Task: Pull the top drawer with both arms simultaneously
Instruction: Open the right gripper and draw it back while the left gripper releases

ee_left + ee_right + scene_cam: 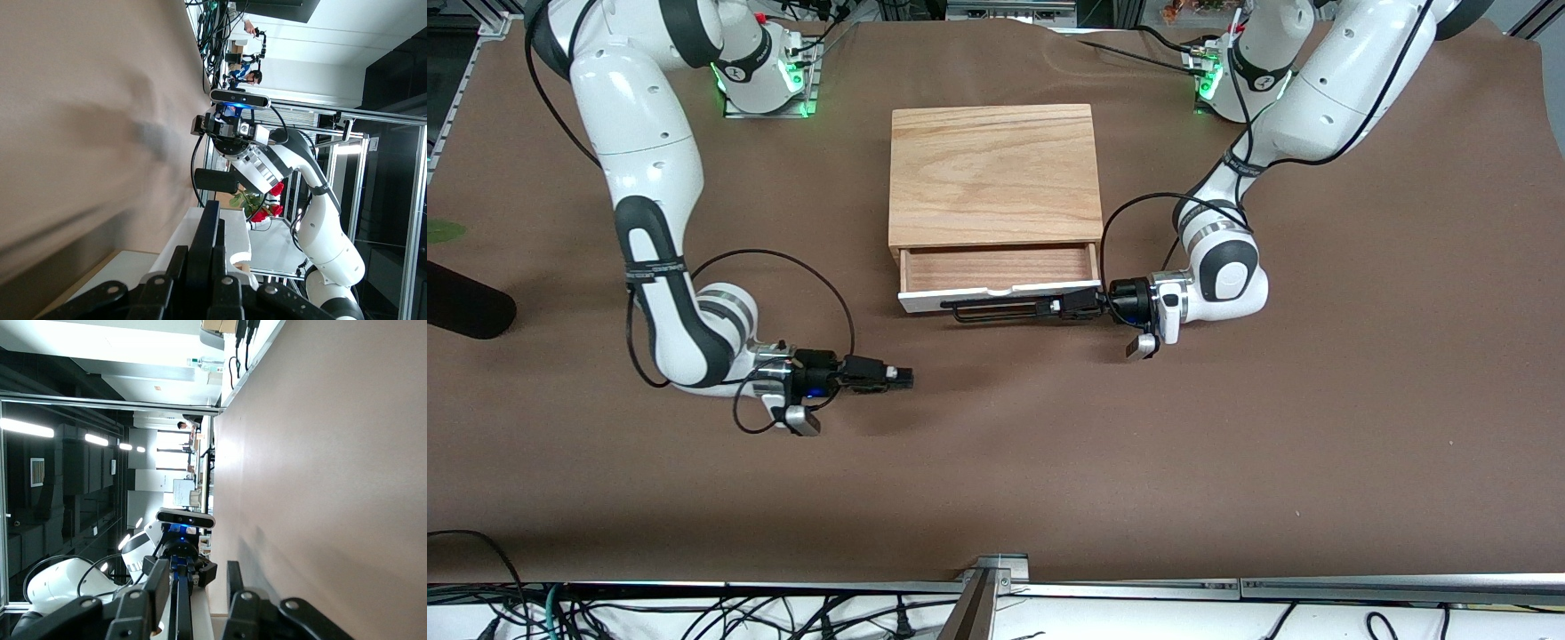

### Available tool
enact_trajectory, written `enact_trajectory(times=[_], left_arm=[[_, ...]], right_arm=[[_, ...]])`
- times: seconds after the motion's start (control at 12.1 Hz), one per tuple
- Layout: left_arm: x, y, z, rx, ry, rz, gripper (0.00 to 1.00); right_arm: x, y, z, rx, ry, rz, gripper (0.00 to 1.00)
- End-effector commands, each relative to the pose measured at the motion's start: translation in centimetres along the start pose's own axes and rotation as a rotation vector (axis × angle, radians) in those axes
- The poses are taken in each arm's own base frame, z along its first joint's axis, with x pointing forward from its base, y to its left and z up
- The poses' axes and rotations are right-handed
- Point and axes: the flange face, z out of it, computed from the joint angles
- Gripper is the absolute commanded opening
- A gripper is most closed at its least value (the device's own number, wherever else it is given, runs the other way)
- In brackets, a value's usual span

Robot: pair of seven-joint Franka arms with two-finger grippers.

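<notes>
The top drawer (pixel 996 296) stands partly pulled out of the wooden cabinet (pixel 993 173). Its reddish-brown interior (pixel 996 268) shows, and its white front panel carries a long black wire handle (pixel 996 311). My left gripper (pixel 1063 307) is shut on the handle's end toward the left arm; in the left wrist view (pixel 212 257) the fingers clamp the black bar (pixel 212 230). My right gripper (pixel 907 378) is open and empty, low over the table, nearer the front camera than the drawer and clear of the handle. In the right wrist view (pixel 197 577) the handle (pixel 181 607) lies ahead.
The brown table cover (pixel 1049 462) stretches wide around the cabinet. A dark object (pixel 467 307) lies at the table edge toward the right arm's end. Cables and a metal frame (pixel 996 578) run along the edge nearest the front camera.
</notes>
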Motion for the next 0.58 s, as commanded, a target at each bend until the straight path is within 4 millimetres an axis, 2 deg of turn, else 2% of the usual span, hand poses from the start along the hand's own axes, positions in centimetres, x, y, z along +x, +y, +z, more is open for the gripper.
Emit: enact_trajectory(times=[0.0,0.08,0.17,0.25,0.41,0.5], left_arm=[[1.8,1.0,-4.2,0.054,0.065,-0.067,0.00],[1.5,1.0,-4.2,0.057,0.063,-0.057,0.56],[1.0,0.8,-4.4,0.064,0.061,-0.052,1.00],[1.0,1.1,-4.4,0.062,0.061,-0.063,1.00],[1.3,1.4,-4.7,0.061,0.067,-0.063,1.00],[1.9,2.0,-5.5,0.063,0.082,-0.072,1.00]], right_arm=[[0.1,0.2,1.8,0.010,-0.011,0.009,0.57],[0.1,0.2,1.7,0.006,-0.012,0.008,0.69],[0.1,0.3,1.7,0.004,-0.014,0.005,0.96],[0.1,0.2,1.7,0.002,-0.016,0.003,1.00],[0.3,0.4,1.0,-0.024,-0.008,-0.002,1.00],[0.5,0.4,0.4,-0.060,-0.018,-0.014,1.00]])
